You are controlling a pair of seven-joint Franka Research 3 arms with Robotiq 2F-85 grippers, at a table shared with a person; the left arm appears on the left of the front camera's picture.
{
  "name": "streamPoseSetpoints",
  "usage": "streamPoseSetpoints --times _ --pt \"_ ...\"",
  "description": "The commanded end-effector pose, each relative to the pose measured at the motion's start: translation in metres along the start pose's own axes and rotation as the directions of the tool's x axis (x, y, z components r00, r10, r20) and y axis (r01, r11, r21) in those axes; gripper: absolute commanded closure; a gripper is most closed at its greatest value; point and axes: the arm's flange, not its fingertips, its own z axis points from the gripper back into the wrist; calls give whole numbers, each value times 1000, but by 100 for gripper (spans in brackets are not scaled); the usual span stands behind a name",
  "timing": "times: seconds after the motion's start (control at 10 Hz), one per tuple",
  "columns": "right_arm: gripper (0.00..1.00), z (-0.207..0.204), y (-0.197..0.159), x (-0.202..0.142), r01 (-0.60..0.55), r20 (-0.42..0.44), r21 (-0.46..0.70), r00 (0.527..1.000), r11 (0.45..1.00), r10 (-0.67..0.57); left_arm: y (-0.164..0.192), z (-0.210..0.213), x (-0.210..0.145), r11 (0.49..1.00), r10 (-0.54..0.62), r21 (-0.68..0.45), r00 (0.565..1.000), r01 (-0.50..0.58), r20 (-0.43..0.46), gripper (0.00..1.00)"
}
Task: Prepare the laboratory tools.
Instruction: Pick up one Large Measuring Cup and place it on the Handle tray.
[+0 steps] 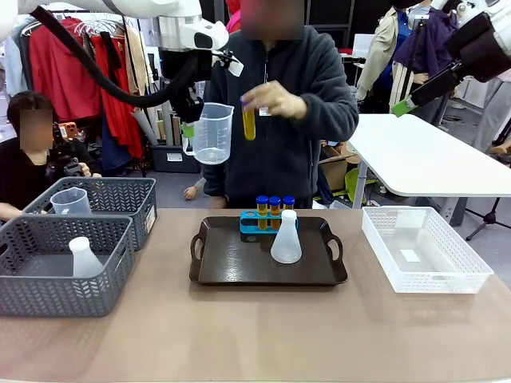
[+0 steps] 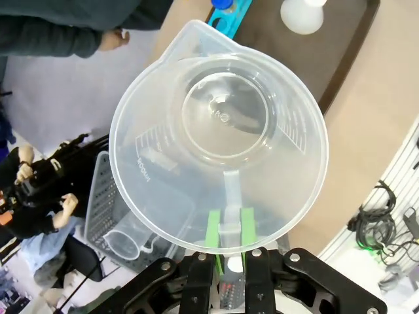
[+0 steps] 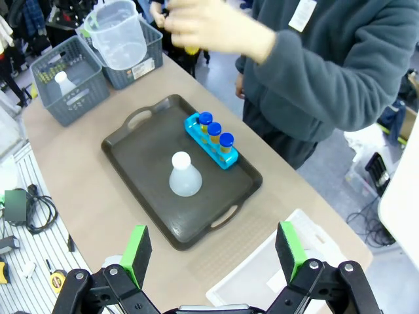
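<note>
the dark tray (image 1: 239, 271) sits in the middle of the surface (image 1: 255, 335) and serves as the landmark here. on the tray stands a white flask (image 1: 286, 238), near its middle, and just behind the flask is a blue rack (image 1: 254, 226) holding three yellow tubes with blue caps (image 1: 274, 209).

above the tray's far left corner, well off the surface, the left hand (image 2: 229, 241) is closed on the handle of a clear measuring jug (image 1: 212, 133); in the left wrist view its green pads (image 2: 213, 230) pinch the handle strip from both sides and the jug's open mouth faces the camera.

behind the tray stands a person, whose raised hand (image 1: 275, 100) holds one more yellow tube (image 1: 249, 120) upright, above the rack and just right of the jug.

the right hand (image 3: 213, 248) hangs high off to the tray's right, its two green pads (image 3: 139, 248) spread wide apart with nothing between them.

left of the tray are two grey baskets: the nearer one (image 1: 60, 267) holds another white flask (image 1: 83, 258), the farther one (image 1: 104, 203) another clear jug (image 1: 70, 201). right of the tray lies a white mesh basket (image 1: 423, 249).
</note>
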Motion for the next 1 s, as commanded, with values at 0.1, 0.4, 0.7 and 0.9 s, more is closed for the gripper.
streamPoseSetpoints --times 0.1,0.4,0.7,0.9 --pt "0 1 0 1 -1 20 14 1000 1000 1 5 12 -13 1000 13 -9 1000 -13 15 100" --pt "0 1 0 1 -1 20 14 1000 1000 1 4 12 -10 1000 16 11 1000 -16 5 100" --pt "0 1 0 1 -1 20 14 1000 1000 1 4 12 -10 1000 16 11 1000 -16 5 100" --pt "0 1 0 1 -1 20 14 1000 1000 1 4 12 -10 1000 16 11 1000 -16 5 100"
